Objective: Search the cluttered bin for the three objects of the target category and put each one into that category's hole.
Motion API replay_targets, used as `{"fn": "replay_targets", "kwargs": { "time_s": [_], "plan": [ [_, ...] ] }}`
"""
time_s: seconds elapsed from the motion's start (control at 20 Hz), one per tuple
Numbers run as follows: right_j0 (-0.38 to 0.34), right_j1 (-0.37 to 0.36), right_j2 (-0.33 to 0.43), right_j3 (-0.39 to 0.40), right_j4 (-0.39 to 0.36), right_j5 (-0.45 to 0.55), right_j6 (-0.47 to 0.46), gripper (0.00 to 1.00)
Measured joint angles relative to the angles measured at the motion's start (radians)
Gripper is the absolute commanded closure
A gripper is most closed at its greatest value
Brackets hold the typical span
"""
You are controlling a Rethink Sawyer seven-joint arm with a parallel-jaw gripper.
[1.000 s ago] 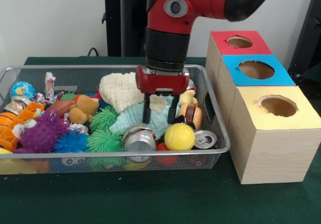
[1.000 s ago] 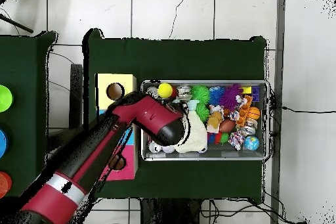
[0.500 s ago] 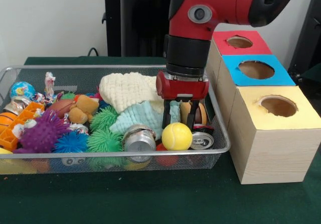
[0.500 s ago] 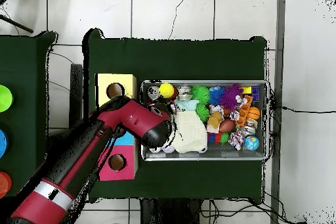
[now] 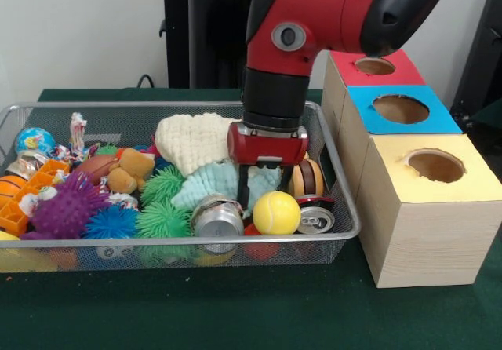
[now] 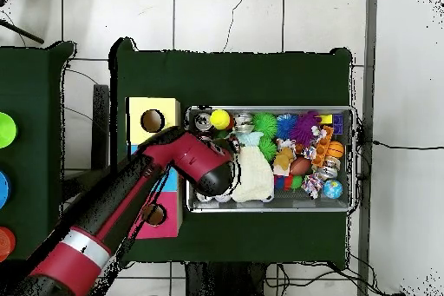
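My arm (image 5: 314, 20) hangs over the right end of the wire bin (image 5: 337, 209). My jaws (image 5: 260, 195) are pushed down into the pale teal cloth (image 5: 212, 184); I cannot tell their spread. The yellow ball (image 5: 276, 213) lies just in front, beside two cans.
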Motion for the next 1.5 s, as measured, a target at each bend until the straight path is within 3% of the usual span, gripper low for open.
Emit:
{"fn": "replay_targets", "kwargs": {
  "time_s": [0.35, 0.95, 1.5],
  "plan": [
    [-0.011, 0.033, 0.010, 0.000, -0.001, 0.000, 0.000, 0.00],
    [-0.026, 0.024, 0.011, 0.004, -0.046, 0.000, 0.000, 0.00],
    [-0.046, -0.037, 0.021, 0.016, -0.056, -0.001, 0.000, 0.00]
  ]
}}
